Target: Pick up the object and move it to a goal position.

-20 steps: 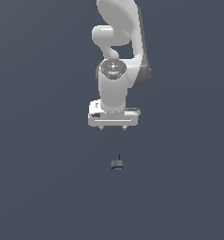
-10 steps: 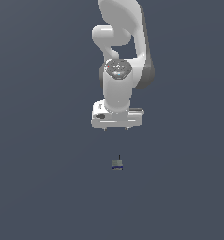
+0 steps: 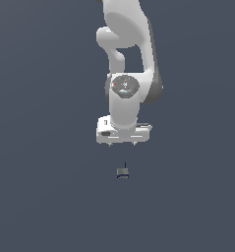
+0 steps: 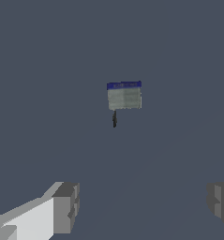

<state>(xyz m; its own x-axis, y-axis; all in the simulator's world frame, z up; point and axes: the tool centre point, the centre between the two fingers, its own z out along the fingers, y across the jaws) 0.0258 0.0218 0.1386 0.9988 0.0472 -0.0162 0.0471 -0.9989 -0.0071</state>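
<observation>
Setting: plain dark grey-blue ground, no edges or markings visible in either view.
Arm: white Franka Panda, wrist pointed straight down, upper part of exterior view.
Gripper [image 3: 122, 143]: fingers spread wide, empty; only short fingertips [image 4: 65, 207] showing below the white hand in the exterior view.
Object [image 3: 122, 172]: tiny grey-green block with dark blue edge and thin dark stem; resting alone on the ground, touching nothing.
Relation to gripper: directly under the hand in the exterior view, close to centred left-to-right between the fingertips, clearly apart from them with open ground between.
Wrist view: block [image 4: 124, 95] ahead of the fingertip line, not yet between the fingers, sitting within the span of the gap.
Long axis: block slightly wider than deep; stem projecting from one broad side, blue edge on the opposite side.
Size: far narrower than the finger gap.
Judged need: mainly a descent, with a small forward shift to bring the block between the fingers.
Goal position: no marker visible.
</observation>
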